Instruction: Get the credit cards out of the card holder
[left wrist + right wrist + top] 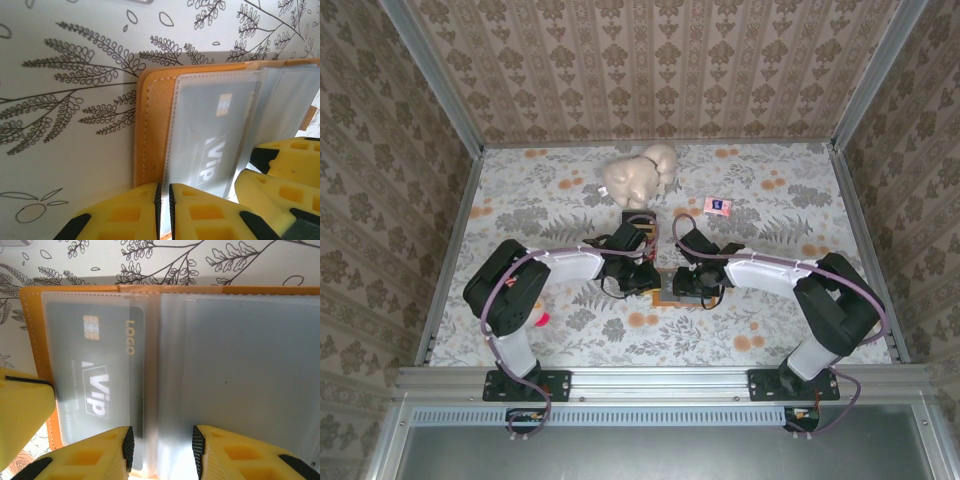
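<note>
I am at the first extraction. The tan-orange card holder (669, 293) lies open on the flowered table (520, 200), midway between my arms and in front of the cream plush toy (640, 175) and the pink packet (718, 207). My left gripper (164, 193) is pinched down to a sliver on the near edge of the holder, where the leather meets the frosted sleeve (230, 350), and I judge this anchors it. My right gripper (162, 438) stands partly apart, straddling the sleeve's middle fold without clamping anything. A dark VIP card (97, 375) with a gold chip sits fully inside the left pocket. No card is out yet. Next, my right fingers need to reach the pocket mouth and catch the card's edge alone. The plastic looks slippery, and I could grab sleeve and card together.
</note>
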Available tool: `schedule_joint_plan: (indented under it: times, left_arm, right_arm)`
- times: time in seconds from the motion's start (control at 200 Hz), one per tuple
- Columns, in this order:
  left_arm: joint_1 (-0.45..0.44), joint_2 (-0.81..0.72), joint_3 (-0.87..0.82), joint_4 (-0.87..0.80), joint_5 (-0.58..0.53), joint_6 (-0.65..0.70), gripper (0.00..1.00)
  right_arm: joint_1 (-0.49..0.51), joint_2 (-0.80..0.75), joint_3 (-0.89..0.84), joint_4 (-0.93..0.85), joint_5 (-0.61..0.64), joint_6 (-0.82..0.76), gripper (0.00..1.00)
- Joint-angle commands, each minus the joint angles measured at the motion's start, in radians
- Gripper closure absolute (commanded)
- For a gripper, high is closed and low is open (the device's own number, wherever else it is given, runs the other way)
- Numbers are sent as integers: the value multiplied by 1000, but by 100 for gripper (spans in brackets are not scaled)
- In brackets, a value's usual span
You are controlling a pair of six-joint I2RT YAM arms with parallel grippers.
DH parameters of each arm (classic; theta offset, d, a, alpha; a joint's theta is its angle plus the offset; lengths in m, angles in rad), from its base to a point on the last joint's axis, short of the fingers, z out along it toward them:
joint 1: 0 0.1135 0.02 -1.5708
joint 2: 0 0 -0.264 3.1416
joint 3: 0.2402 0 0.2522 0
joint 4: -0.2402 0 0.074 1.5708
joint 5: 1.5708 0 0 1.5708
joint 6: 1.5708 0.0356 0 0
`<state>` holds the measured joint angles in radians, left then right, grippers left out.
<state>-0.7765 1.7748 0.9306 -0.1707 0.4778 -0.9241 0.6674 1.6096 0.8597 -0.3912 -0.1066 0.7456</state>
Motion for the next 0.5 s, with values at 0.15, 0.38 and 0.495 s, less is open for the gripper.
schedule_joint_plan:
  times: [0.15,0.38,0.495]
  left_arm:
    - [-2,35,34,13,55,-5,86]
    - [-8,43,45,16,70,2,85]
    - [-8,45,45,16,69,5,84]
  right_arm:
    - [-3,57,15,2,-16,24,62]
    - [-4,70,4,2,-11,34,65]
    - [-3,75,-2,6,-11,38,65]
